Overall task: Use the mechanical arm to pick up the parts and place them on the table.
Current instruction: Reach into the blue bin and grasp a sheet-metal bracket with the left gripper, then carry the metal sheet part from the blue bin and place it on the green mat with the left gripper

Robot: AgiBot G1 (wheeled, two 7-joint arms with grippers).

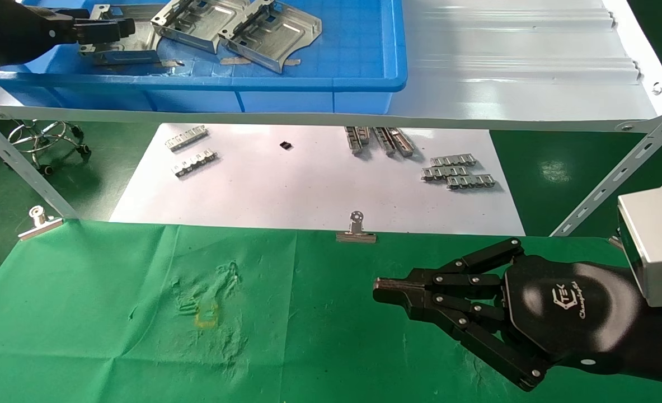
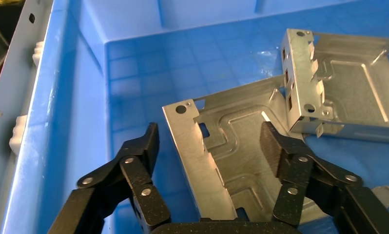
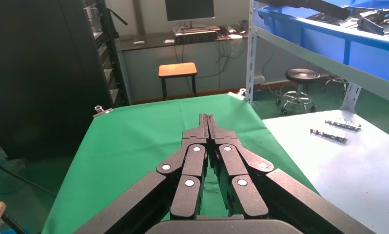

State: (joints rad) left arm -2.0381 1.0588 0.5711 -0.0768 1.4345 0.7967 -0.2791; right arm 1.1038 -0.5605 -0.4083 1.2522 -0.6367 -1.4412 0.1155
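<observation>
Three silver brackets lie in a blue tray (image 1: pixel 364 56) on the shelf: left (image 1: pixel 126 50), middle (image 1: pixel 196 22), right (image 1: pixel 277 36). My left gripper (image 1: pixel 126 27) reaches into the tray over the left bracket. In the left wrist view it (image 2: pixel 209 136) is open and straddles that bracket's (image 2: pixel 231 161) upturned side wall, one finger outside over the tray floor (image 2: pixel 134 73), the other over the recess. A second bracket (image 2: pixel 348 92) leans just beyond. My right gripper (image 1: pixel 378 291) is shut and empty, high over the green table (image 1: pixel 112 313); it also shows in the right wrist view (image 3: pixel 208 119).
A yellow mark (image 1: pixel 206 319) is on the wrinkled cloth. Binder clips (image 1: pixel 356 232) (image 1: pixel 40 221) hold the cloth's far edge. Beyond lies a white sheet (image 1: pixel 308 184) with small notched strips (image 1: pixel 459 173). The white ribbed shelf (image 1: pixel 521 61) spans above; a stool (image 1: pixel 45 137) stands at left.
</observation>
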